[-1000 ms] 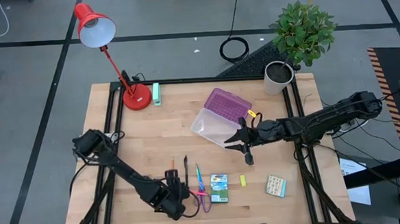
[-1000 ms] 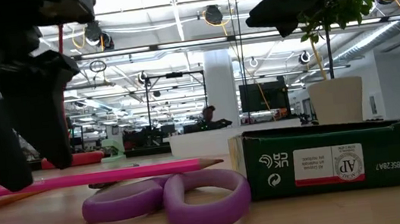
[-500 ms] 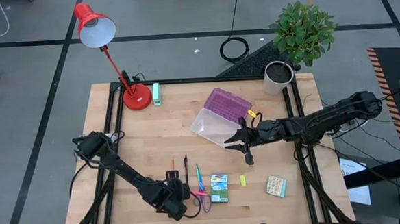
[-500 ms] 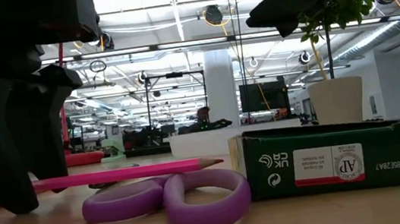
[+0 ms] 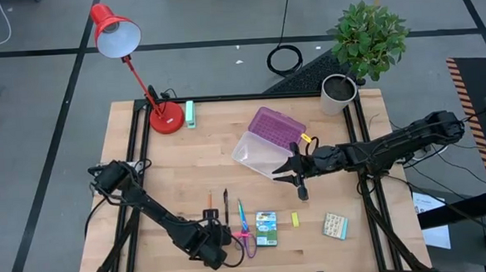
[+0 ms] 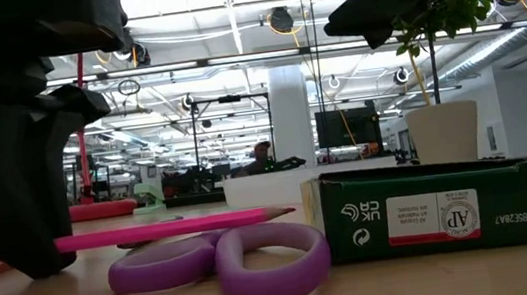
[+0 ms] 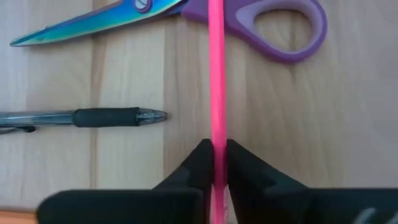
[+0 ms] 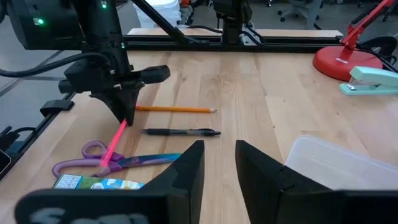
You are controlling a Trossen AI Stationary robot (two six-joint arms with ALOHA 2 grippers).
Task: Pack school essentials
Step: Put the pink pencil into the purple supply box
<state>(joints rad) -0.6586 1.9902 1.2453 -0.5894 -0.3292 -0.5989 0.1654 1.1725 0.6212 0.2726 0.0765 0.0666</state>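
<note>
Pinching the slim pink pencil (image 7: 216,74) down on the wooden table (image 5: 170,177), the left gripper (image 7: 214,163) has barely started; purple-handled scissors (image 5: 247,236), black pen (image 7: 81,117), crayon box (image 5: 267,229) all unpacked; right gripper (image 5: 298,181) hangs spread beside the clear case (image 5: 260,152).

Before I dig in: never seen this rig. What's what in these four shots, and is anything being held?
Two dark robot arms work at a wooden table. One camera looks straight down, one sits at table height, one rides each wrist. The left hand is shut on the pink pencil, beside the purple-handled scissors and the black pen. Nearby lie the green crayon box, an orange pencil and a small yellow eraser. The right hand waits open by the clear plastic case with purple lid, holding nothing.
</note>
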